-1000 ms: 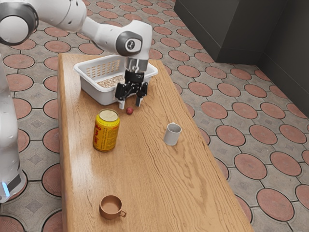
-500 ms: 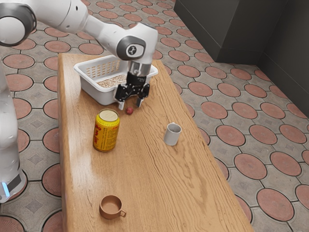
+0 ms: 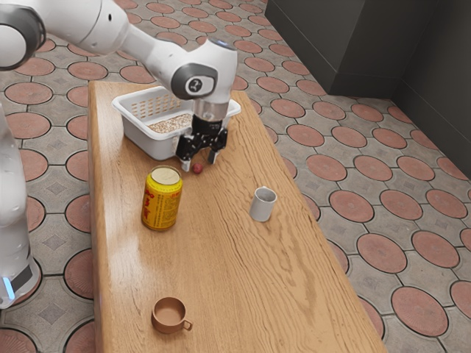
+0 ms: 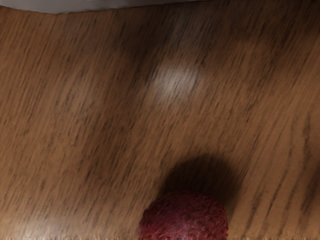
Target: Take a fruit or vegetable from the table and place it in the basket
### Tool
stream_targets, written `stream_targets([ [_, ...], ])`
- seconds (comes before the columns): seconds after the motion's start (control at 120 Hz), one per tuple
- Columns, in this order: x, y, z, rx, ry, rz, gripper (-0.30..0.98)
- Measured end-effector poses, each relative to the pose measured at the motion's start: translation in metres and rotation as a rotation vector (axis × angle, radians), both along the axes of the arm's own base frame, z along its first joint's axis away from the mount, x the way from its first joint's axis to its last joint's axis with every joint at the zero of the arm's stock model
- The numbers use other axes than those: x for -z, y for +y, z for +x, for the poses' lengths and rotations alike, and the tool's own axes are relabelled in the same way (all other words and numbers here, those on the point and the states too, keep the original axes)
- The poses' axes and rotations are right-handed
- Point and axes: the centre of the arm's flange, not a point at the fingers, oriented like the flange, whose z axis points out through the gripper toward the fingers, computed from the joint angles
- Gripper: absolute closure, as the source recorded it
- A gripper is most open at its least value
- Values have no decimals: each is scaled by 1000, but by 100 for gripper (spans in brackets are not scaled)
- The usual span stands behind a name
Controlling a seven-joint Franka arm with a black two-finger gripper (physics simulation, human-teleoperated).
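My gripper (image 3: 199, 165) is low over the table in the exterior view, beside the basket, with its two fingers spread. A small round red fruit (image 3: 197, 168) sits on the wood between the fingertips, and a gap shows on the side toward the right finger. In the wrist view the red fruit (image 4: 184, 218) lies just under the hand with its dark shadow beside it. The white basket (image 3: 143, 135) stands behind the gripper, holding a speckled layer at its bottom; part of its wall (image 4: 55, 6) shows in the wrist view.
A yellow can (image 3: 161, 200) stands near the gripper on the wooden table (image 3: 221, 272). Toward the exterior view's right is a light grey cup (image 3: 262, 205). A brown mug (image 3: 169, 316) sits at the near end.
My hand has come down slightly around the red fruit, and its tilt has changed along with the wrist. The fruit, basket, can and cups have stayed where they were.
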Motion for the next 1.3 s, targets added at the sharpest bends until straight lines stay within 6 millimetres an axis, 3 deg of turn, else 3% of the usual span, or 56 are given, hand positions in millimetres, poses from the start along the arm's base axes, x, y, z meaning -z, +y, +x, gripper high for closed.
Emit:
stream_targets([
  [0.55,8,3,-8,-73,-8,9,0],
  [1.3,26,17,7,-112,-32,25,1],
])
